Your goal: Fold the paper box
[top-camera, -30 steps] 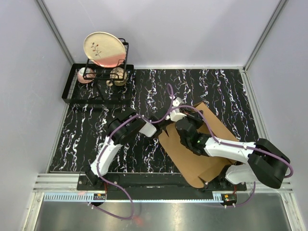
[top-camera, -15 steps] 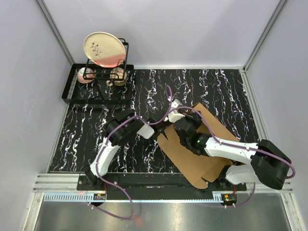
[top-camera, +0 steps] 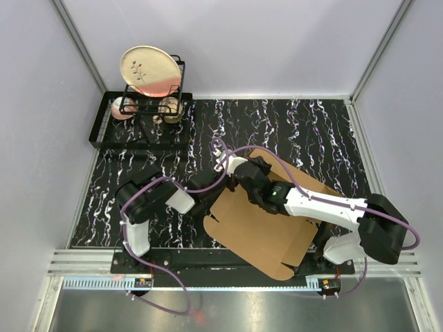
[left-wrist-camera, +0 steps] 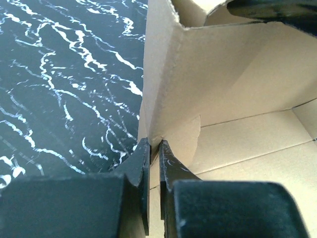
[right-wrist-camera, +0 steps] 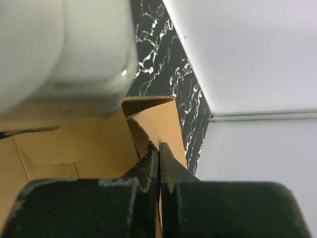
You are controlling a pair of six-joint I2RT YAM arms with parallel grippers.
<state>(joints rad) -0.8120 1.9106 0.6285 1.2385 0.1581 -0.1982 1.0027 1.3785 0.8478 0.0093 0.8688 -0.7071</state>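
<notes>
On the black marbled table (top-camera: 325, 131) the paper box (top-camera: 256, 232) is laid diagonally, near-right of centre, w/ its near corner almost at the arms' bases. The left gripper (top-camera: 216, 187) is clamped on the box's left edge. In the left wrist view its fingers (left-wrist-camera: 142, 163) are pressed on a raised card wall, w/ only the card's thickness between them. The box is thus spread to the right of that gripper & away from it, w/ inner panels & creases exposed.

The right gripper (top-camera: 242, 169) is reached in from the opp. side, across the box, to the far-left corner just beside the left one. Its jaws are together at a flap's edge (whether card is actually nipped cannot be told). Both are at the same corner, so neither is judged nearer. The long axis cannot be read surely, since part is hidden under the right arm.

Bare marbled top is seen to the far side & left. A dish rack (top-camera: 135, 124) w/ a plate (top-camera: 149, 69) is set in the far-left corner, well apart. The table is closed in by pale walls (top-camera: 277, 41) on 3 sides.
</notes>
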